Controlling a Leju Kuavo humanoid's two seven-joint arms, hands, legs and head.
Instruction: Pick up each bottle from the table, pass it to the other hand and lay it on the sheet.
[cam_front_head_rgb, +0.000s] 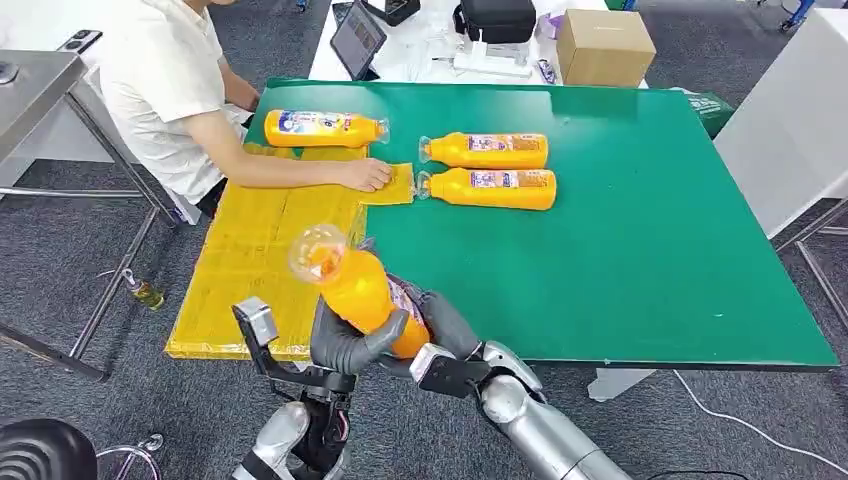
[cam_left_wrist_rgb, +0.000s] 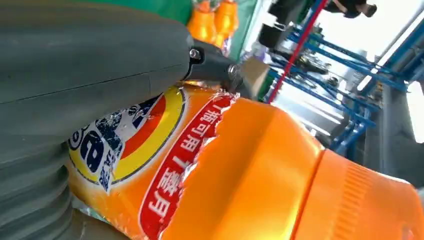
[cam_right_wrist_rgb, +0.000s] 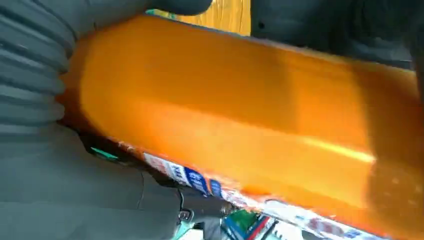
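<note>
An orange bottle (cam_front_head_rgb: 355, 285) with a clear cap is held tilted over the table's front edge, cap toward the yellow sheet (cam_front_head_rgb: 255, 250). My left hand (cam_front_head_rgb: 345, 345) wraps around its lower body, and my right hand (cam_front_head_rgb: 445, 322) supports it from the other side. Up close, the left hand (cam_left_wrist_rgb: 90, 75) lies over the labelled bottle (cam_left_wrist_rgb: 250, 170), and the right hand (cam_right_wrist_rgb: 60, 175) cradles the bottle (cam_right_wrist_rgb: 240, 115). Two more orange bottles (cam_front_head_rgb: 487, 150) (cam_front_head_rgb: 490, 188) lie side by side on the green table (cam_front_head_rgb: 650, 250). A third (cam_front_head_rgb: 325, 128) lies at the sheet's far end.
A person in a white shirt (cam_front_head_rgb: 160, 70) sits at the table's left, with a hand (cam_front_head_rgb: 365, 175) pressing on the sheet's far corner. A cardboard box (cam_front_head_rgb: 604, 45), a tablet (cam_front_head_rgb: 357, 37) and a black bag (cam_front_head_rgb: 497, 20) stand beyond the table.
</note>
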